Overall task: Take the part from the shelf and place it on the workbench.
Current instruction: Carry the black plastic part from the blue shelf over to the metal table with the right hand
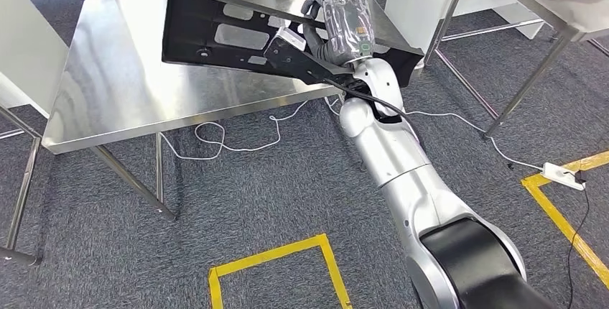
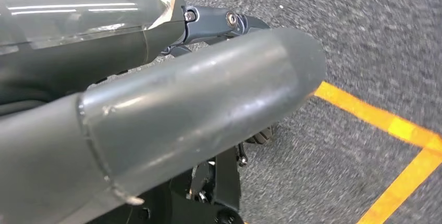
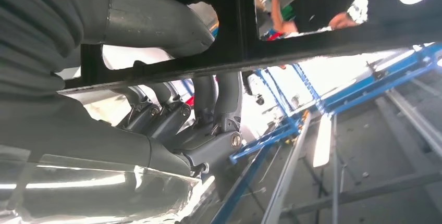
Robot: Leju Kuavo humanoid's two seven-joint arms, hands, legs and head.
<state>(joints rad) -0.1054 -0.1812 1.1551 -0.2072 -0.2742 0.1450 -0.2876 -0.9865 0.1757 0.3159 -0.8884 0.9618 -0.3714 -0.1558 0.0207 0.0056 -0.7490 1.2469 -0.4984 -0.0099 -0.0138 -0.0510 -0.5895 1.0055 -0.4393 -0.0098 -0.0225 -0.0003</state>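
1 hand, the right hand [image 1: 343, 25], carries the black part [image 1: 215, 32] tilted above the workbench [image 1: 108, 86], over its right front corner, fingers [image 3: 221, 96] curled around a rail, probably steadying it for lowering. Whether the left hand [image 2: 156, 104] has its fingers spread, I cannot tell.

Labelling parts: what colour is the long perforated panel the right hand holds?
Black; the long flat perforated panel shows best in the head view.

The long, flat black metal panel with rounded cut-outs [image 1: 215, 32] is held tilted in the air above the right edge of the shiny steel workbench [image 1: 115, 79], its right end reaching past that edge, gripped by the right hand [image 1: 343, 25].
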